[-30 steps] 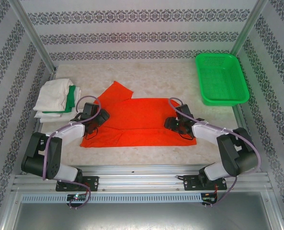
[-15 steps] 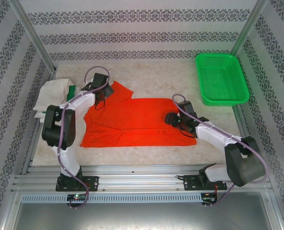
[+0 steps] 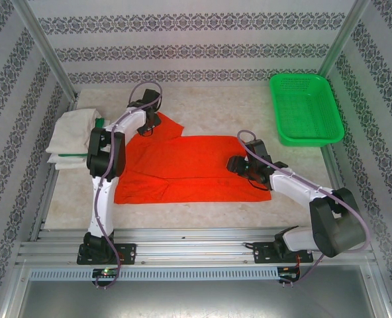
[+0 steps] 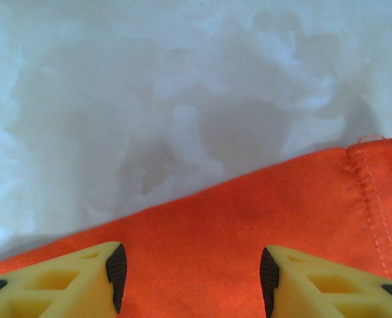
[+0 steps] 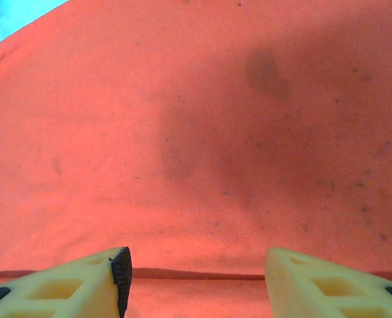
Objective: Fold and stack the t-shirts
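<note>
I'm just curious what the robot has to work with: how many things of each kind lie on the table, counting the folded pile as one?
Orange-red shirt: 1
Folded pile: 1
Green basket: 1
Total: 3

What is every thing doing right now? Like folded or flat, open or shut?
orange-red t-shirt: spread out flat, near edge folded over, one sleeve sticking out at the far left.
off-white and green t-shirts: folded, stacked at the left edge.
green basket: upright, in the far right corner.
left gripper: open, over the sleeve's edge.
right gripper: open, over the shirt's right side.
</note>
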